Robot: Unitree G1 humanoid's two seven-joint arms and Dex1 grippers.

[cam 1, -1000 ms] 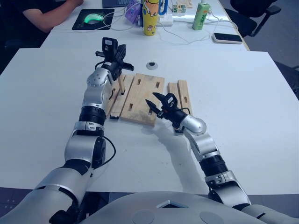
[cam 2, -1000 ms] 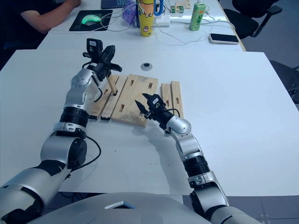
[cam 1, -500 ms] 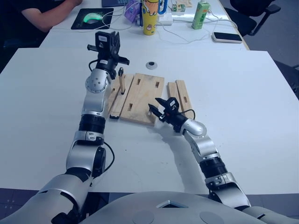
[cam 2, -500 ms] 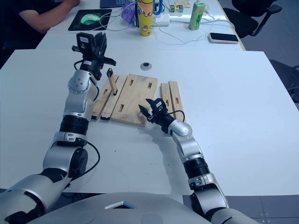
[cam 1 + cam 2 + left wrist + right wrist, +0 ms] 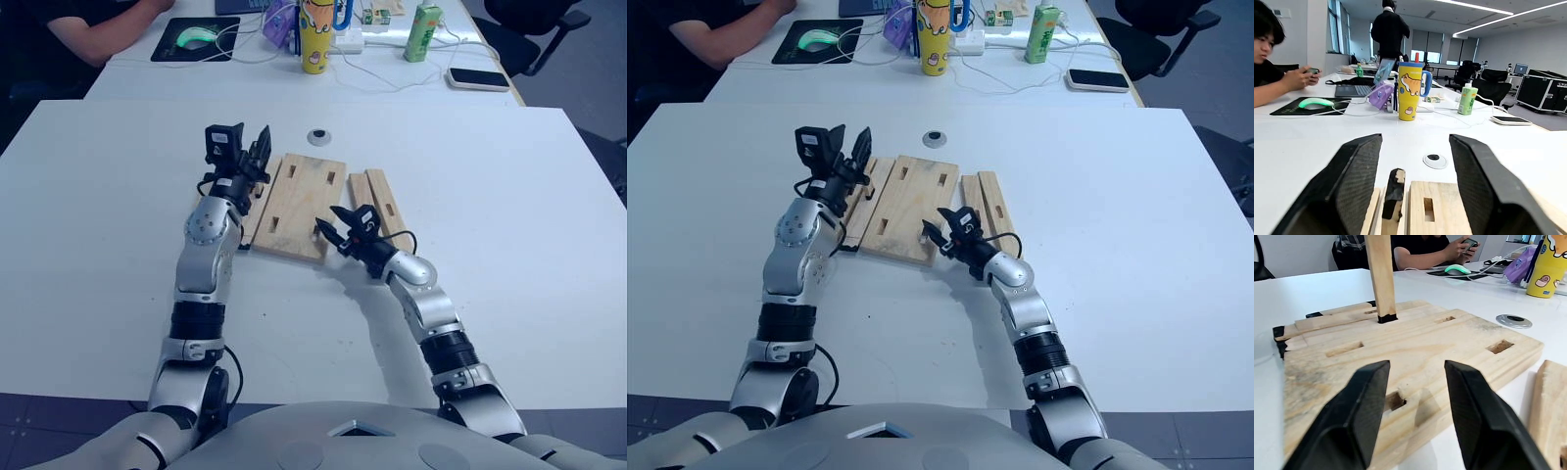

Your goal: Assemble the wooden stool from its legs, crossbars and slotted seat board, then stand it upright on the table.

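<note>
You have just one leg [image 5: 1380, 274] standing in the board [image 5: 299, 206] at mid-frame, loose slats [image 5: 382, 201] flat beside it, left gripper [image 5: 257, 149] and right gripper [image 5: 328, 220] wide open and empty, so most assembly is left.

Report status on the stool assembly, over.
Left gripper open over upright leg. Right gripper open at seat board near edge. Other slats flat alongside; stool unassembled.
</note>
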